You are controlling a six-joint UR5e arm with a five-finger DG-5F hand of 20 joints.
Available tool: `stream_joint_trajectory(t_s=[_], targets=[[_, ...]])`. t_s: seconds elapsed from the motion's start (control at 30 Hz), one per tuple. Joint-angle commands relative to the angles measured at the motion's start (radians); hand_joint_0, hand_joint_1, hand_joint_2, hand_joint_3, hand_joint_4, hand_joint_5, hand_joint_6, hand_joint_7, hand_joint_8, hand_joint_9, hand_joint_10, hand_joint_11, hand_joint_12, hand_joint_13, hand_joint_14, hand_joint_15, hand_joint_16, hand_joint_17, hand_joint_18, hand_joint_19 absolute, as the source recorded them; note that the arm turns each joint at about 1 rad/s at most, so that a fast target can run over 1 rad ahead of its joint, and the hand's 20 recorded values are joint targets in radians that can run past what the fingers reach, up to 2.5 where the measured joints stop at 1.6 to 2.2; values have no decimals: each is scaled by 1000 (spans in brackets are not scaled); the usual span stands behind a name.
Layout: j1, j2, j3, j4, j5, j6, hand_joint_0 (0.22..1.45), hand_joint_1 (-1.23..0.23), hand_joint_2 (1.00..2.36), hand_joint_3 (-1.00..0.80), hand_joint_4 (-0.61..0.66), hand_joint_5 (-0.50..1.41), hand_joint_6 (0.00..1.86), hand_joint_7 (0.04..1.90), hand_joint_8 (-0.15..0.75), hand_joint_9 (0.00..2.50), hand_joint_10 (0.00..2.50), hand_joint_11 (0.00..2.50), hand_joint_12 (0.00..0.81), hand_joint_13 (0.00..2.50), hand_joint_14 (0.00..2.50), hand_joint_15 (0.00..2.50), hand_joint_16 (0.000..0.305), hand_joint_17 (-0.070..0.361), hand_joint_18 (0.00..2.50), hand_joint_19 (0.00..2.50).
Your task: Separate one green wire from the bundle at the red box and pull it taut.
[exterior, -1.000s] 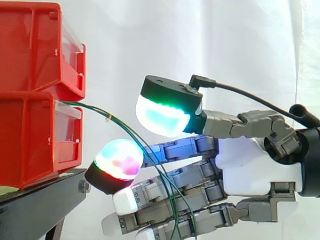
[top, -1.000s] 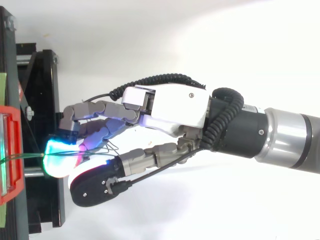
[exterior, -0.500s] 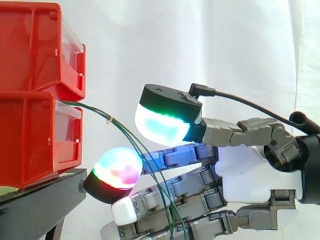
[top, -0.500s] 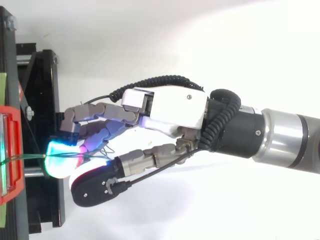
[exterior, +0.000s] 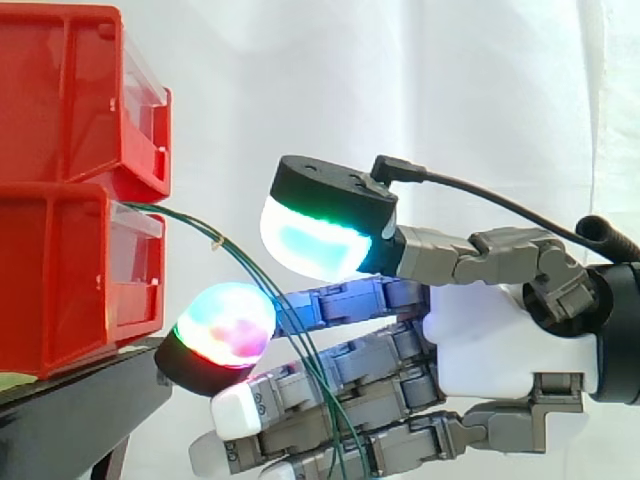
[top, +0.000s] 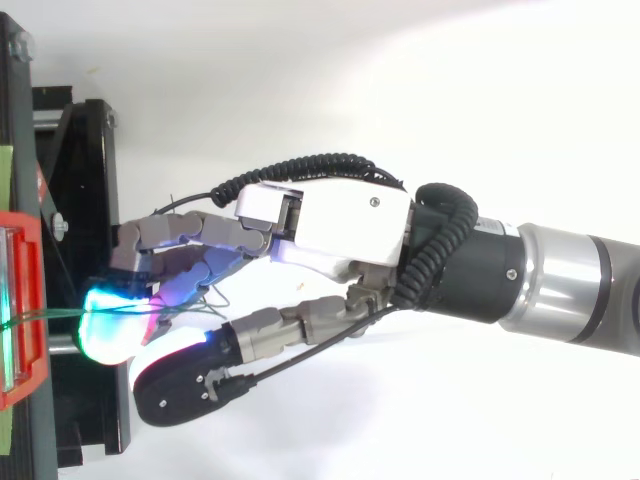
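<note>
Thin green wires (exterior: 245, 262) come out of the lower red bin (exterior: 60, 280) and sag down to the right across my hand's fingers. My hand (exterior: 500, 340) reaches in from the right, open, with its fingers held straight toward the bins. The thumb's green-cyan pad (exterior: 315, 240) hovers above the wires. A multicoloured finger pad (exterior: 222, 322) sits below them, close to the bin's front. A clear gap separates the two pads, and the wires run through it unpinched. From above, several green wires stretch from the red bin (top: 20, 300) to the hand (top: 340, 225).
A second red bin (exterior: 70, 90) is stacked on the lower one, both on a black stand (exterior: 80, 400). The white curtain hangs behind. From above, the stand's frame (top: 85, 150) lies just left of the fingertips.
The hand has crept left toward the bins, after a small dip and rise. Its pads now sit nearer the lower bin's front. The wires hang as before.
</note>
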Motion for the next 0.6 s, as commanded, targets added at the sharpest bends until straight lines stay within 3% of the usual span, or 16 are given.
stream_joint_trajectory(t_s=[0.0, 0.33, 0.57], targets=[[2, -3, 1, 27, -2, -8, 556, -636, 1011, -372, 190, -73, 501, 1288, 266, 701, 12, 332, 331, 440, 7, 170, 50, 113, 494, 383], [-15, -3, 0, 41, -16, -26, 558, -635, 1011, -375, 192, -73, 501, 1282, 266, 700, 12, 336, 331, 441, 7, 170, 50, 112, 495, 383], [-17, -5, -5, 39, -20, -32, 558, -635, 1011, -372, 187, -73, 501, 1282, 265, 703, 12, 334, 330, 442, 7, 174, 50, 112, 495, 383]])
